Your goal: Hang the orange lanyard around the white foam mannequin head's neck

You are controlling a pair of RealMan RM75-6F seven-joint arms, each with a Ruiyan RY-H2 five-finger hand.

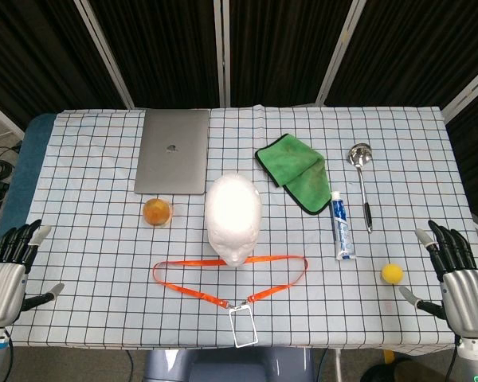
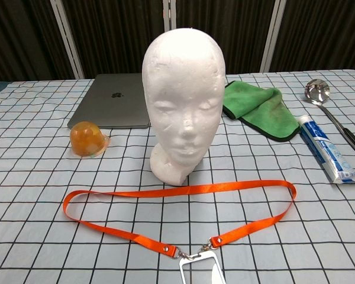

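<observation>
The white foam mannequin head (image 1: 234, 219) (image 2: 183, 100) stands upright mid-table, face toward me. In front of its base the orange lanyard (image 1: 223, 286) (image 2: 177, 192) lies flat in a wide loop, its clear badge holder (image 1: 243, 328) (image 2: 201, 272) at the table's front edge. My left hand (image 1: 8, 267) hovers at the table's left front corner, fingers spread, holding nothing. At the right front corner my right hand (image 1: 454, 270) is likewise spread and empty. Both hands are far from the lanyard and absent from the chest view.
A closed grey laptop (image 1: 174, 151) lies behind the head, an orange jelly cup (image 1: 157, 212) to its left. A green cloth (image 1: 293, 171), a ladle (image 1: 361, 179), a toothpaste tube (image 1: 342, 225) and a yellow ball (image 1: 392, 274) occupy the right side.
</observation>
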